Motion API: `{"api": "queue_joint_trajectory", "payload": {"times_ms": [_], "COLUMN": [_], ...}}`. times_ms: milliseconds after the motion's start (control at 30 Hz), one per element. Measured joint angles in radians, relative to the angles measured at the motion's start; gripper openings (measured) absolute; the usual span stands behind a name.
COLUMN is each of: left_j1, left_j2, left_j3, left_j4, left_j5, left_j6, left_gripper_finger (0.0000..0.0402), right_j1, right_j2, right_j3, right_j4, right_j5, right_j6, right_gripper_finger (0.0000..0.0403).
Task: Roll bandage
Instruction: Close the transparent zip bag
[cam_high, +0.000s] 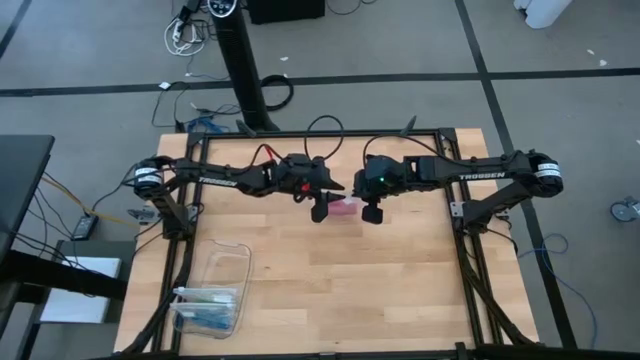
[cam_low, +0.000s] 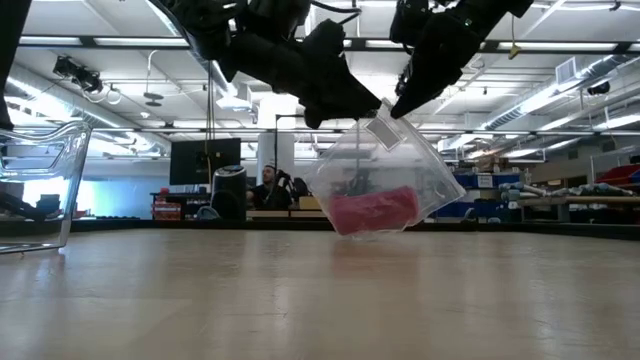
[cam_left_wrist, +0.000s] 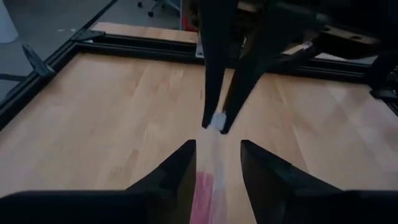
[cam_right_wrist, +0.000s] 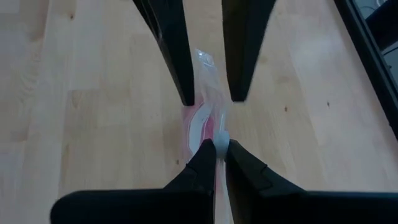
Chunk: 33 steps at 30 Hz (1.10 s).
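Front table open — box (cam_high: 212, 292) (clear) near-left.

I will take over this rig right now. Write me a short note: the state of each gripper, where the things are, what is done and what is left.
Right gripper: shut on the top edge of the clear plastic bag, holding it just above the table.
Left gripper: open, its fingers on either side of the bag's edge, not gripping it.
Bandage: pink, bunched at the bottom of the bag.
Clear plastic box: at the table's front left, untouched.
Done: bag lifted by one edge.
Left: pass the bag to the left gripper, put it in the clear box.
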Motion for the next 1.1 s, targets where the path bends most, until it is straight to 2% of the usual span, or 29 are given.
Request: {"api": "queue_joint_trajectory", "payload": {"times_ms": [267, 367, 667, 1100], "left_j1": [0.0, 0.0, 0.0, 0.0], "left_j2": [0.047, 0.046, 0.046, 0.048], "left_j3": [0.024, 0.037, 0.041, 0.04], "left_j4": [0.01, 0.007, -0.01, 0.04], "left_j5": [0.02, 0.019, 0.019, -0.022], "left_j6": [0.003, 0.005, 0.065, 0.064], "left_gripper_finger": [0.013, 0.0118, 0.001, 0.0002], "right_j1": [0.0, 0.0, 0.0, 0.0], "right_j2": [0.0, 0.0, 0.0, -0.002], "right_j3": [0.0, 0.0, 0.0, 0.004], "right_j4": [0.011, 0.007, 0.01, -0.025], "right_j5": [-0.008, -0.008, -0.008, -0.013], "right_j6": [-0.009, -0.009, -0.014, 0.018], "right_gripper_finger": [0.0018, 0.0018, 0.0018, 0.0018]}}
